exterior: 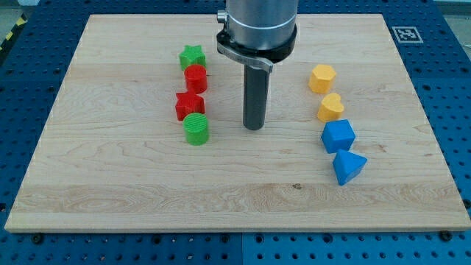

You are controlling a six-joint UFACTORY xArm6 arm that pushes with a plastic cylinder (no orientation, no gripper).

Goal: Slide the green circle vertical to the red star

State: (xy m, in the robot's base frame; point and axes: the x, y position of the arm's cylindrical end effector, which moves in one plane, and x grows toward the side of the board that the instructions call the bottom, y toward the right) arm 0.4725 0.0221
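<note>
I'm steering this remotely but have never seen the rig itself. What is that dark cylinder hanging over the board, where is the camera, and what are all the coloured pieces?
The cylinder is the end of a robot arm; it has no gripper and holds nothing. Its lower end, my tip, only pushes blocks across the wooden board. There is one camera; its mounting is not on record.

At the view's left, top to bottom: green star, red cylinder, red star, green circle. At the right: two yellow blocks, a blue block and a blue pointed block.

My tip stands right of the green circle, apart from it.
</note>
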